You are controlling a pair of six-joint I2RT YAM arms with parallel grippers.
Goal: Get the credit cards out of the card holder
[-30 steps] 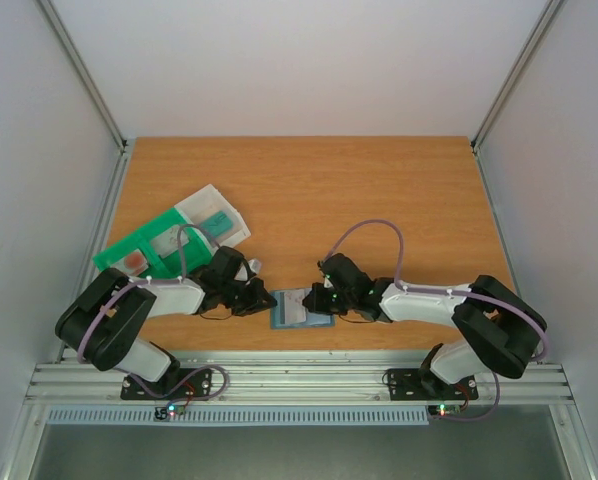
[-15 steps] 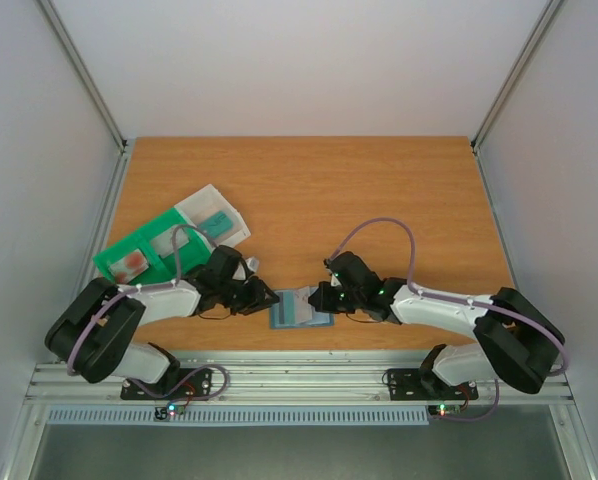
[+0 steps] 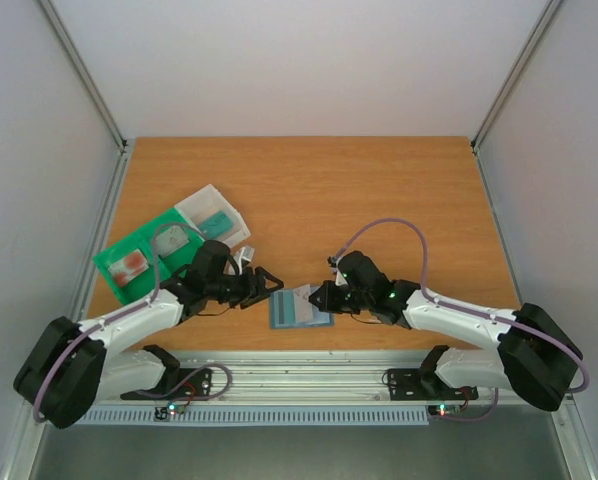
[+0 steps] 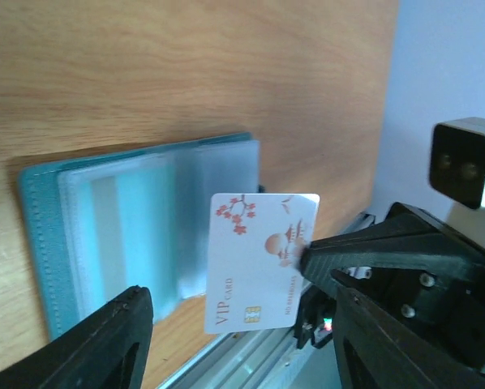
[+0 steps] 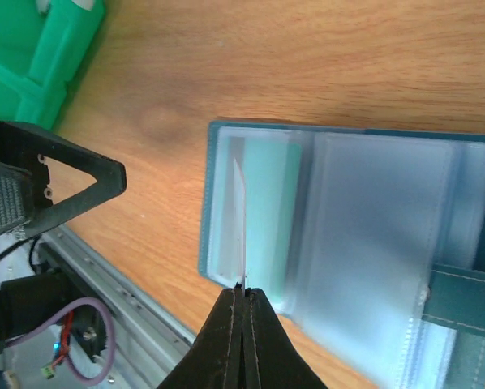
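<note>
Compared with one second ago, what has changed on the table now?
The left gripper opened beside the card holder, and its arm's elbow swung out to the near left. The right gripper stayed shut on the white card, its elbow swinging out right. The card holder and green tray did not move.

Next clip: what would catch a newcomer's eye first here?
A white VIP card stands out at centre front, pinched at one edge by the right gripper and held over the open card holder, which lies flat with its clear sleeves showing. Just to the left, the left gripper is open and holds nothing.
</note>
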